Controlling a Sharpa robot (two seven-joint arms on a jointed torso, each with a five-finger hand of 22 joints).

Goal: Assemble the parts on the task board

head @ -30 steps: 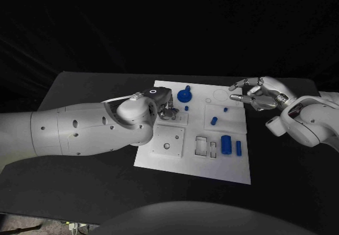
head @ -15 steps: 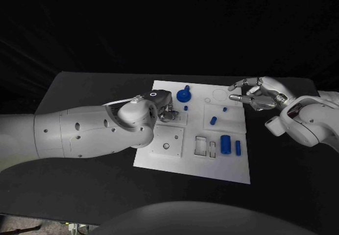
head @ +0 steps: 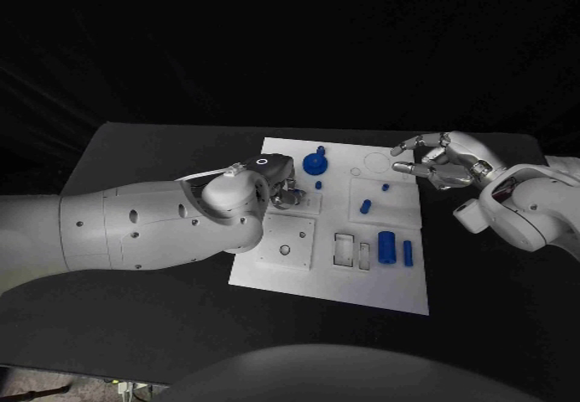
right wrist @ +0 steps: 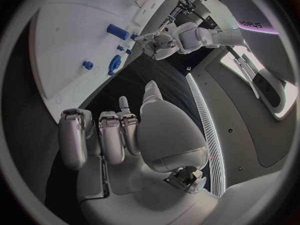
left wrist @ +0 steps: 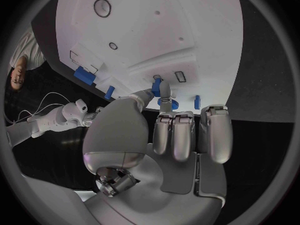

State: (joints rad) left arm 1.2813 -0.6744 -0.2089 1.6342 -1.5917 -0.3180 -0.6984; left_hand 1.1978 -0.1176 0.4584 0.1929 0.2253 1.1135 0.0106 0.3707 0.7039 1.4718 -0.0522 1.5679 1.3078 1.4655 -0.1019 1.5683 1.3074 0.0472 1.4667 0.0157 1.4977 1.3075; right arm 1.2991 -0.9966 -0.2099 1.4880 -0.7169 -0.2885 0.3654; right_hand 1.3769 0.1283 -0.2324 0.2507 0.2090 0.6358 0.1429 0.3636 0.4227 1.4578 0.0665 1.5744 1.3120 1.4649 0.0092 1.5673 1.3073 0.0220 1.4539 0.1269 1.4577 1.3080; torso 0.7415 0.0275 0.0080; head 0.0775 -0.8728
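Several small blue parts (head: 387,246) lie on the white task board (head: 363,289), mid tabletop (head: 145,318) — a round knobbed piece (head: 315,161) near the far edge, short pegs (head: 366,206) at centre, a larger cylinder and a slim bar on the right side of the board.

Left hand (head: 285,182) sits low over the board's left middle; in the left wrist view its thumb and one of its fingers (left wrist: 164,91) pinch a small blue part (left wrist: 156,86) just above a raised white block, the rest curled.

Right hand (head: 441,162) hovers at the board's far right corner, fingers loosely curled, holding nothing.

Judgement: parts look like rigid moulded plastic — light, smooth, likely slippery, not fragile. Best pinched across the body, fingertips only.

Writing: "sharpa" reads on a lit panel (right wrist: 249,22); none legible on the board.
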